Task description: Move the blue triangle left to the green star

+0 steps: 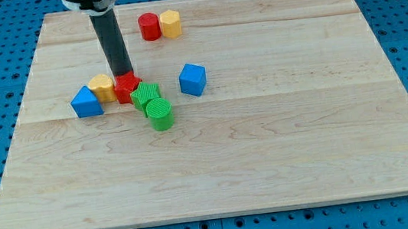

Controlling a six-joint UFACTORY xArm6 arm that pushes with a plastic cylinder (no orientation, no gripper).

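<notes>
**Operator:** How much room is there around the edges?

**Arm:** The pale wooden board (284, 144) lies bare across its lower half and the view's right. All blocks crowd its upper left, well clear of every edge.

**Operator:** Count them.

**Arm:** Seven: two blue, two red, two yellow... no, eight with two green. Blue plastic triangle (85, 102), blue cube (192, 79), red cylinder (149, 27), red block (127, 87), yellow cylinder-like block (170, 23), yellow block (101, 87), green star (144, 96), green cylinder (160, 114).

**Operator:** And your tip?

**Arm:** My tip (123, 76) is a bare rod, holding nothing, touching the red block's top edge. The blue triangle sits to its lower left, beside the yellow block; the green star lies right of them.
</notes>
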